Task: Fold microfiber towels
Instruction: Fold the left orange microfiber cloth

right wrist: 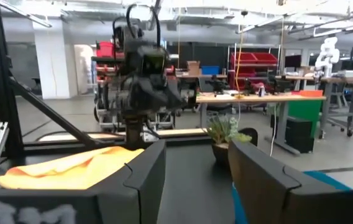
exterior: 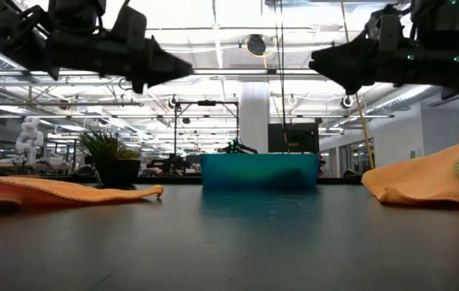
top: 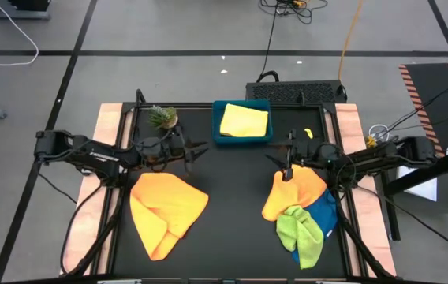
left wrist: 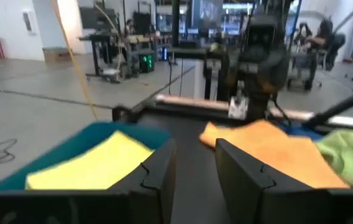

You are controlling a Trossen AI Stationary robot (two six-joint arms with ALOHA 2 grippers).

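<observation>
- Two grippers hang above the table, holding nothing: the left gripper (top: 196,150) over the back left and the right gripper (top: 275,155) opposite, the jaws of both parted a moderate way.
- One yellow towel (top: 244,121) lies folded in the teal tray (top: 218,136).
- An orange towel (top: 166,210) lies crumpled at front left; another orange towel (top: 295,191), the lime green towel (top: 300,230) and the blue towel (top: 325,213) are heaped at the right.
- Probably best: take the left orange towel, grip two neighbouring corners, and spread it flat before folding.
</observation>
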